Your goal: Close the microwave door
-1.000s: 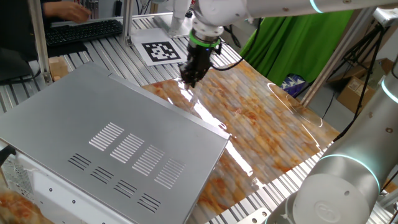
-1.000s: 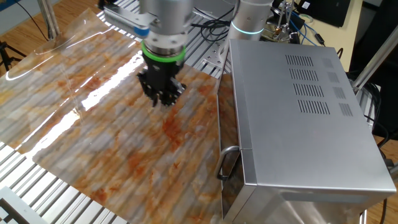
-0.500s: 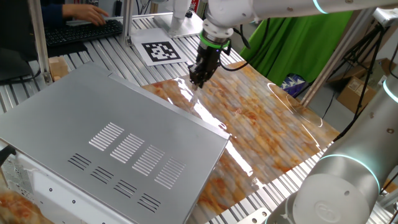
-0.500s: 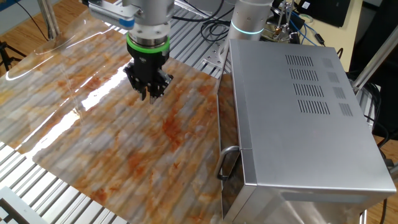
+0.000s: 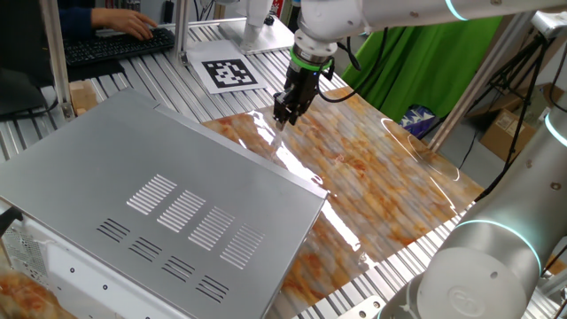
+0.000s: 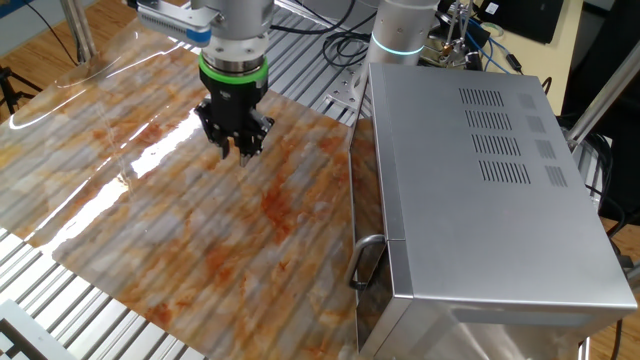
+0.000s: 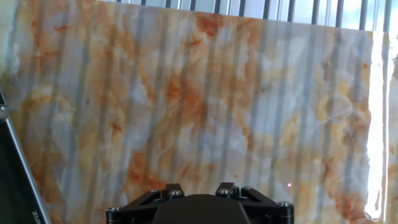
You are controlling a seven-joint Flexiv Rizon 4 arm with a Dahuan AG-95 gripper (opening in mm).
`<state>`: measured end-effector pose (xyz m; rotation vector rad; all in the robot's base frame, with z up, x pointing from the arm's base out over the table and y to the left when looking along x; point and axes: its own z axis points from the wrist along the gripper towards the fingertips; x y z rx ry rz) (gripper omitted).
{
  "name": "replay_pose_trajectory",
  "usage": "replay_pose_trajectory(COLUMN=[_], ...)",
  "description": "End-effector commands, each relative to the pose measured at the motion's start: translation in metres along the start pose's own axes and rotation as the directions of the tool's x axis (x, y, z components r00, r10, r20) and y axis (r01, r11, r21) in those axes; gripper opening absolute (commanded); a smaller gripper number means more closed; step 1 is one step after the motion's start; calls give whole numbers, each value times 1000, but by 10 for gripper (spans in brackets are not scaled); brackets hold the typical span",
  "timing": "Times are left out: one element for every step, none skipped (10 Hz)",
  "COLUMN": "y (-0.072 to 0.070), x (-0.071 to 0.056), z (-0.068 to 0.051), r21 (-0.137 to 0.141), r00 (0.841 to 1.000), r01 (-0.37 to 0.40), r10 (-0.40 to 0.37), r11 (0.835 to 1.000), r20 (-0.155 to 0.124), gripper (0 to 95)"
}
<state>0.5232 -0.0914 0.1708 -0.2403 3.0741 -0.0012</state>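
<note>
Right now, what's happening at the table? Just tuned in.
A single arm holds its gripper above the marbled orange mat, off to the side of the microwave. It touches and holds nothing. The microwave door looks shut against the box front, handle facing the mat, so the closing appears done. The fingers are partly open.

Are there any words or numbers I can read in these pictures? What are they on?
No words or numbers can be read.
The white card on the table carries a black-and-white square code pattern, not letters.
The microwave shows only vent slots on top, no label in view.
A dark edge at the left of the hand view has tiny pale marks, too blurred to read.
</note>
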Motion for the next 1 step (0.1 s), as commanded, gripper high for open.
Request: replay_pose_trajectory(y=[1], x=[0], z=[0], r21=[1], r00=[1000], r01=[-3], r10=[3], r11=[1000], r20=[-1], gripper=[380])
